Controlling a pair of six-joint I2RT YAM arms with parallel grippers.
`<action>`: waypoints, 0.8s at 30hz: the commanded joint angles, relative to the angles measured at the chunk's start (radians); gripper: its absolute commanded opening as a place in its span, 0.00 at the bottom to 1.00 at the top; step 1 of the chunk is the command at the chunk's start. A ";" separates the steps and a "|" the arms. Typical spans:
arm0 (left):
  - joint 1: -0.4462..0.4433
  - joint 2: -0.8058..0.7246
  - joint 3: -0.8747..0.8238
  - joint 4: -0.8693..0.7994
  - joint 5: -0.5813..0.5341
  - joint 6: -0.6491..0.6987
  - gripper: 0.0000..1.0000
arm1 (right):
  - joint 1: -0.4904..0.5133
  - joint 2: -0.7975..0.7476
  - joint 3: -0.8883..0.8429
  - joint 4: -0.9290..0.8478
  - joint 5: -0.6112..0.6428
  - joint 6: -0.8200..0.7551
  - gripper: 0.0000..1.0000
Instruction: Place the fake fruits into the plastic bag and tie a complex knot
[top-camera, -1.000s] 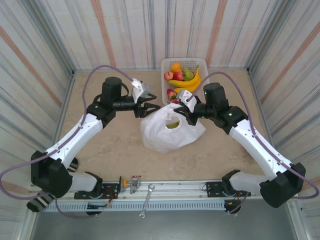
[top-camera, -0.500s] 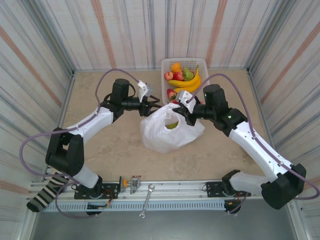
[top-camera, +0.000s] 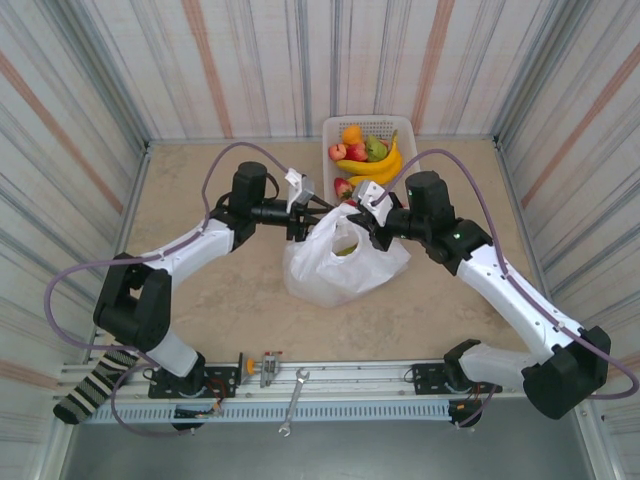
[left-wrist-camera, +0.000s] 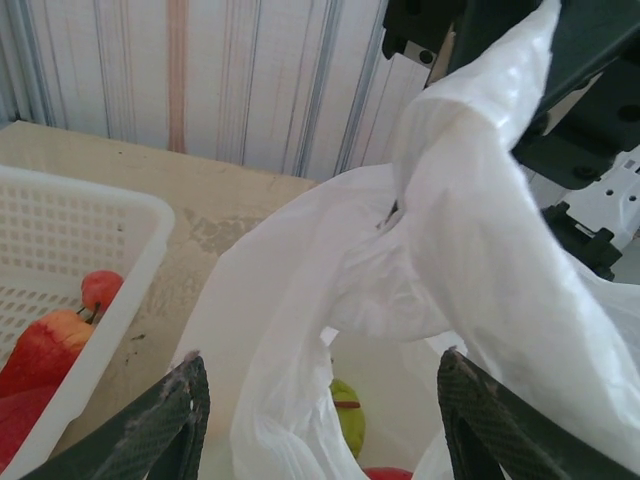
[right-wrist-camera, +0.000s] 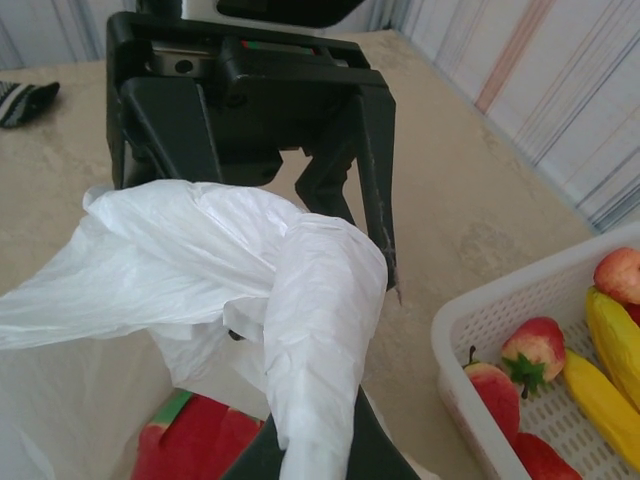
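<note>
White plastic bag (top-camera: 335, 270) on the desk (top-camera: 220, 300): right gripper (top-camera: 368, 218), fingers clamped on one handle (right-wrist-camera: 320, 330), props the mouth open for loading; left gripper (left-wrist-camera: 327, 400), fingers spread, straddles the rim, gripping nothing.

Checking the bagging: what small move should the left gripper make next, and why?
Probably close the left gripper on the edge of the bag: its jaws stand open around that plastic, while the right gripper grips a twisted handle.

I see a white lattice plastic basket (top-camera: 385, 122) at the far edge of the beige table (top-camera: 200, 310). A silver metal wrench (top-camera: 293, 402) lies on the near metal rail (top-camera: 350, 372), and a striped sock (top-camera: 85, 393) lies far left.
</note>
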 joint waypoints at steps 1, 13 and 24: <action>-0.013 0.003 -0.010 0.034 0.051 0.024 0.63 | 0.006 -0.013 -0.015 0.036 0.029 0.030 0.00; -0.028 0.015 0.000 0.037 0.038 0.020 0.63 | 0.027 0.015 -0.028 0.087 0.021 0.055 0.00; -0.030 0.019 0.018 0.022 0.042 0.006 0.37 | 0.041 0.031 -0.028 0.082 0.016 0.061 0.00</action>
